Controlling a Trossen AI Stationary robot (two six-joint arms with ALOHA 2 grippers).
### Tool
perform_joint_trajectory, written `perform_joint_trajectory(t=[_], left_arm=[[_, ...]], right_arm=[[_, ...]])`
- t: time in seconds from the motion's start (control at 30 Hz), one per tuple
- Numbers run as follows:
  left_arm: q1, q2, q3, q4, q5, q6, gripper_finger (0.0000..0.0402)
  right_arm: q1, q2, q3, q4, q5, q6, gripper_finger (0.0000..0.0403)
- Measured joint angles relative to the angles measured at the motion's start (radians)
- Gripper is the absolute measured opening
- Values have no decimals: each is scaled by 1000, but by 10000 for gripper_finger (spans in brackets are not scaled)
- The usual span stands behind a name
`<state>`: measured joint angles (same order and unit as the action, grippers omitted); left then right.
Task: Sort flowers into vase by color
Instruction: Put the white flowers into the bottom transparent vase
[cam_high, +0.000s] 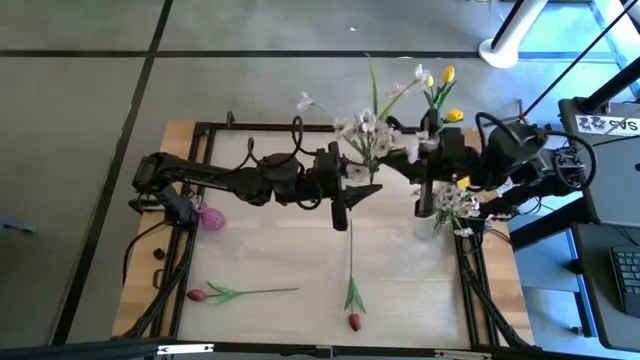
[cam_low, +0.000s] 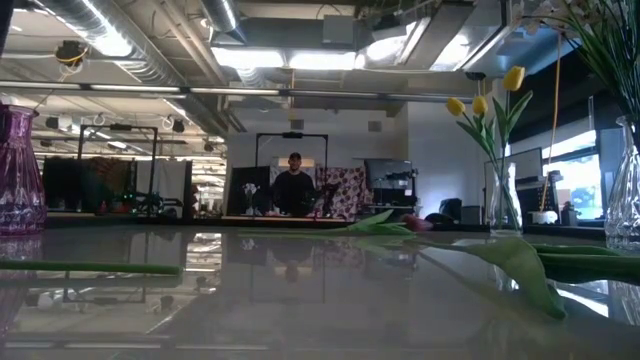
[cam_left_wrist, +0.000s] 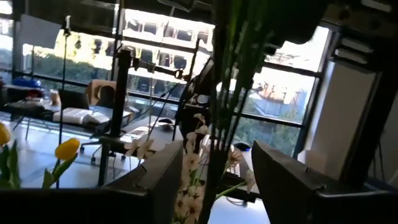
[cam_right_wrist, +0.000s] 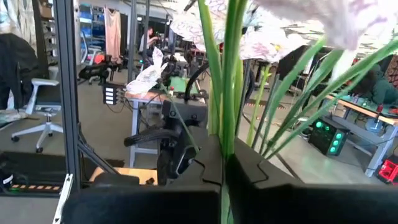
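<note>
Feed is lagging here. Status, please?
Right gripper shut on white spray. Left gripper open around its stem. Three dark red tulips lie on table. Nothing blocking.

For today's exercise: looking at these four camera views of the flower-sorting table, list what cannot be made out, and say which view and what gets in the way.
- Left hand, low view: out of frame.
- Right hand, right wrist view: green stems fill its grip; which flower it holds is cut off by the top edge.
- Purple vase, low view: cut off by the left edge.
- Clear vase, high view: blossoms and the right arm hide it.
</note>
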<state>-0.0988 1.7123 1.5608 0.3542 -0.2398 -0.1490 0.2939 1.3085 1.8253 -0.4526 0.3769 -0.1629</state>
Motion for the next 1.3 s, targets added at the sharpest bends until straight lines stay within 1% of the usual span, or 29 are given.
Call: perform_joint_trajectory(t=[0.1,0.17,0.23,0.27,0.3,0.37,0.47,0.57,0.63,0.73,0.8,0.9,1.0,1.07,1.17,1.27,1.3], left_arm=[[-7,0,0,0,-38,-3,145],[-12,0,0,-1,-54,-4,101],[-18,0,0,-8,-74,-4,43],[-22,0,0,-18,-83,-4,24],[-24,0,0,-34,-90,-4,17],[-23,0,0,-70,-95,-2,16],[-32,0,0,-114,-123,-1,9],[-46,0,0,-174,-126,-4,7],[-56,1,0,-214,-125,-5,7],[-65,1,0,-249,-126,-5,7],[-67,1,0,-268,-126,-6,7],[-74,1,0,-285,-126,-6,7],[-81,1,0,-295,-136,-6,9],[-89,1,0,-298,-143,-6,10],[-100,1,0,-297,-146,-7,11],[-113,1,0,-296,-147,-6,18],[-115,1,0,-294,-151,-6,23]], right_arm=[[0,-1,0,0,25,4,11],[0,-2,0,0,43,25,21],[0,-2,0,-6,62,39,33],[0,-2,0,-21,72,49,41],[0,-2,0,-42,76,60,49],[0,-2,0,-102,77,109,73],[0,-3,0,-236,76,198,117],[0,-3,0,-395,75,289,163],[0,0,0,-476,75,316,187],[0,14,0,-487,63,325,206],[0,25,0,-448,0,325,209],[0,46,0,-401,-93,324,203],[0,58,0,-395,-138,324,184],[0,58,0,-397,-144,326,163],[0,56,0,-393,-124,327,114],[0,55,0,-384,-123,327,40],[0,55,0,-379,-125,326,22]])
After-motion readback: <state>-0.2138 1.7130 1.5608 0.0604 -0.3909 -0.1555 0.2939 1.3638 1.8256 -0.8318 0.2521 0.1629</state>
